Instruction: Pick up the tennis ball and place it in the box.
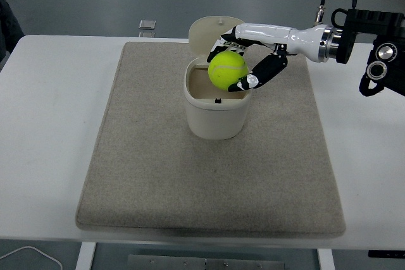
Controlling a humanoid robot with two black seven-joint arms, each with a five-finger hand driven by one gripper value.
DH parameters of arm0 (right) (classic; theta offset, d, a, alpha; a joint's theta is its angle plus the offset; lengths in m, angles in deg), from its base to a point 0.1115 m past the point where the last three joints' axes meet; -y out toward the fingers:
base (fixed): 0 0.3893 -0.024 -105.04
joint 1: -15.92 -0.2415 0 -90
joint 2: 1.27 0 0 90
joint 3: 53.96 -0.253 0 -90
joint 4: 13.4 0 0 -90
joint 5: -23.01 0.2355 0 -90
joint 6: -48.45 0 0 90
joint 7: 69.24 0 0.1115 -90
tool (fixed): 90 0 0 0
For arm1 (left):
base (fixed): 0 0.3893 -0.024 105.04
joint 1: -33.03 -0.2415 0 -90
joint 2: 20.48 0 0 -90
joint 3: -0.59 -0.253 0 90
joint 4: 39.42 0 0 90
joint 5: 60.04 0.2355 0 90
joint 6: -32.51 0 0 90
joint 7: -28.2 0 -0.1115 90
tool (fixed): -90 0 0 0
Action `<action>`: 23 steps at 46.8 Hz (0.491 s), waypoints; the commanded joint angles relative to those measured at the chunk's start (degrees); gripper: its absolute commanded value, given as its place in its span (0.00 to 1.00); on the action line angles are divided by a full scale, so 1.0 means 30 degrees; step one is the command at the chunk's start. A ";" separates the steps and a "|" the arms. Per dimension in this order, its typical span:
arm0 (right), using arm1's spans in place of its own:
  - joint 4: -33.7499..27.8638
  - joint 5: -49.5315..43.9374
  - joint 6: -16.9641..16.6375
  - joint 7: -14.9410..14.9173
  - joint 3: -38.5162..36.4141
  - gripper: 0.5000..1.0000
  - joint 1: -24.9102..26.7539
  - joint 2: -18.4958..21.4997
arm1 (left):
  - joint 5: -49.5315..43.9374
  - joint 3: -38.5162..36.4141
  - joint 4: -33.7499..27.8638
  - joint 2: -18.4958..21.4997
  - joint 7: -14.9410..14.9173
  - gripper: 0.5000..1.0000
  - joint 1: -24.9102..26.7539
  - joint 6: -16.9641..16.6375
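Note:
A yellow-green tennis ball [227, 70] is held in my right hand [243, 61], which comes in from the right edge. The fingers curl over the ball's top and the thumb presses its lower right side. The ball hangs just above the open mouth of a cream box [215, 115] with its round lid [205, 28] hinged up at the back. The box stands upright on the far middle of a beige mat [190, 181]. My left arm is out of view.
The mat lies on a white table [44, 124]. A small grey square object [147, 24] sits at the table's far edge, left of the box lid. A white cable [31, 254] shows at the bottom left corner.

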State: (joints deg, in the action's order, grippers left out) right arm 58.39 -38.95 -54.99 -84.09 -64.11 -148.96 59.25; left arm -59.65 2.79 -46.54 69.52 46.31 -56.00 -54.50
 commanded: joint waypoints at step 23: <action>-0.0053 -0.0089 -0.0002 -0.0001 0.0248 0.25 0.0030 0.0276 | -0.0013 0.0000 0.0000 0.0000 0.0000 0.98 0.0000 0.0000</action>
State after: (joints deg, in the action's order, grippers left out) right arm 58.22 -39.20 -54.99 -84.09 -63.40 -148.80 60.08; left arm -59.62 2.79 -46.54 69.52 46.31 -56.00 -54.50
